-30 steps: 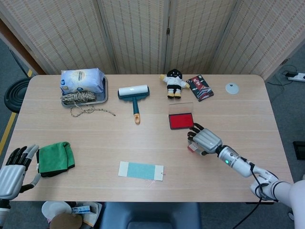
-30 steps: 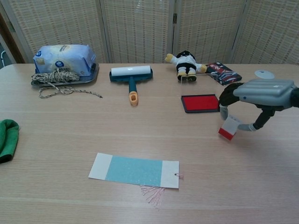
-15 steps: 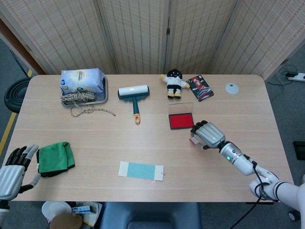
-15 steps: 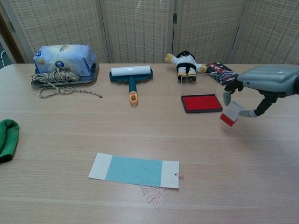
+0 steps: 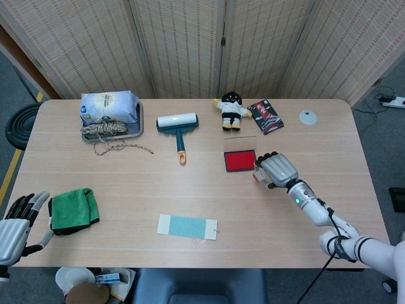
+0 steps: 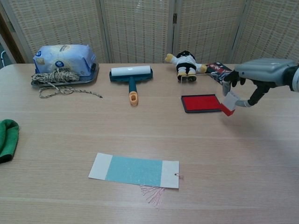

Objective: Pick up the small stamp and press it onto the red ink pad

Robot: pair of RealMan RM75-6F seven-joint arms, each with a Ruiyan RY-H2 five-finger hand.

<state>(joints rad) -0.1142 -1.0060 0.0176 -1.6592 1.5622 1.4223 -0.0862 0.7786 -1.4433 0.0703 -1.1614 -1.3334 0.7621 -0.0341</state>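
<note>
We take this for a staged test room. A woven folding screen (image 5: 221, 44) backs our wooden table (image 5: 126, 183). A power strip (image 5: 393, 100) lies on grey flooring.

The right hand (image 6: 254, 81), pinching the small white red-based stamp (image 6: 229, 103), has risen off the wooden table toward the red ink pad's (image 6: 200, 102) right edge.

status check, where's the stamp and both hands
Right hand holds small white stamp with red base, raised beside right edge of red ink pad. Left hand open, idle by green cloth. Path unobstructed.
</note>
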